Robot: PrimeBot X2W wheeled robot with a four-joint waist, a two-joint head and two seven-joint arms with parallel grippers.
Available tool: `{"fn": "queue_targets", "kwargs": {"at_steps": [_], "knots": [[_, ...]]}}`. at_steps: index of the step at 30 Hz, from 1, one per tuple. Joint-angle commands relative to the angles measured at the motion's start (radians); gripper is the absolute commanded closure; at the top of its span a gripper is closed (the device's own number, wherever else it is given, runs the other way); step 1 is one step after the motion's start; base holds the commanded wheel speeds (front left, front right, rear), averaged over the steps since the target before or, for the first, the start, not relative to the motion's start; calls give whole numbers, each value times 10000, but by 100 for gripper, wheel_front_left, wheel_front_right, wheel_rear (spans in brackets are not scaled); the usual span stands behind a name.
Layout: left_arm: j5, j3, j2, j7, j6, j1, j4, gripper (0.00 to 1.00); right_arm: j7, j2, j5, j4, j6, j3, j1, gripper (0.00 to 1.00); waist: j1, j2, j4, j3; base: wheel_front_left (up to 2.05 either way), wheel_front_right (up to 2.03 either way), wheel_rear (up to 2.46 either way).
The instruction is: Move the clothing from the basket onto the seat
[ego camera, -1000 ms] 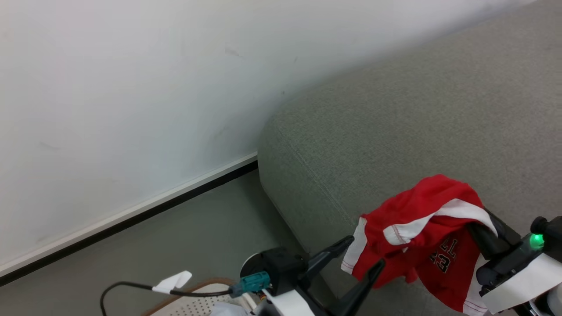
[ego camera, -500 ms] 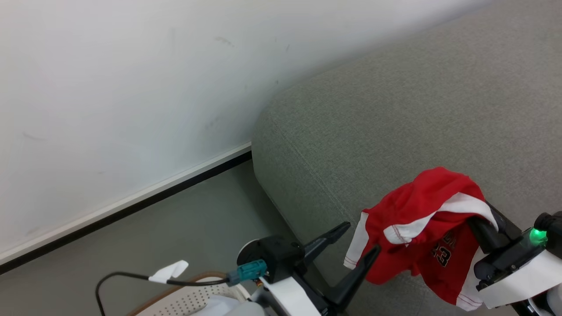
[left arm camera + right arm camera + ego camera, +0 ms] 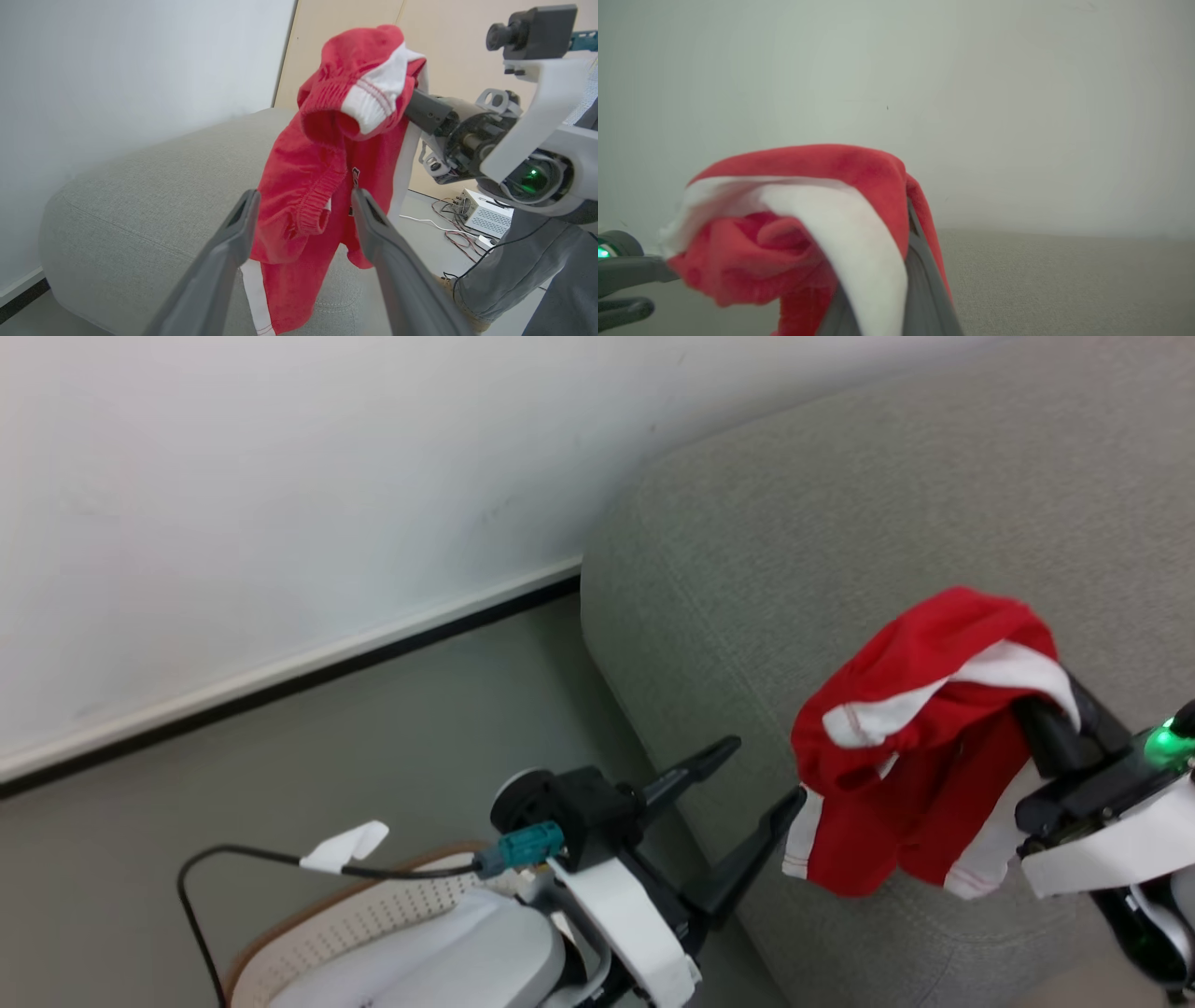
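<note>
A piece of the clothing, red with white stripes, hangs from my right gripper, which is shut on its top fold. It dangles over the front edge of the grey seat; I cannot tell whether its hem touches. My left gripper stands open just left of it, holding nothing. In the left wrist view the clothing hangs just beyond my left gripper. In the right wrist view the clothing drapes over my right gripper. The basket sits at the lower left, partly hidden by my left arm.
A white wall with a dark baseboard runs behind the seat, with grey floor to the seat's left. A black cable with a white tag trails from my left wrist. A person's trouser leg and a white box with wires are at the right.
The head view has shifted, showing more of the basket. My right gripper has carried the red clothing higher and farther over the seat, and its numerals have swung out of sight. The left gripper stays open.
</note>
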Motion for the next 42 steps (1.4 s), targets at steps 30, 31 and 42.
{"fn": "queue_targets", "kwargs": {"at_steps": [30, 31, 42], "knots": [[1143, 42, -463, 452, -416, -4643, 555, 0, -169, -605, -2461, 5870, -23, -4669, -7950, 100, -1, 0, 2223, 4998, 0, 0, 0], [1161, 24, -488, 454, -418, -4714, 587, 0, -175, -591, -2649, 6326, -23, -4850, -7908, 100, -1, 0, 2274, 5094, 0, 0, 0], [1076, -101, -289, 322, -339, -4438, 961, 0, -442, 847, -4831, 9548, -23, -7293, -6604, 0, -1, 0, 2353, 5145, 0, 0, 0]]}}
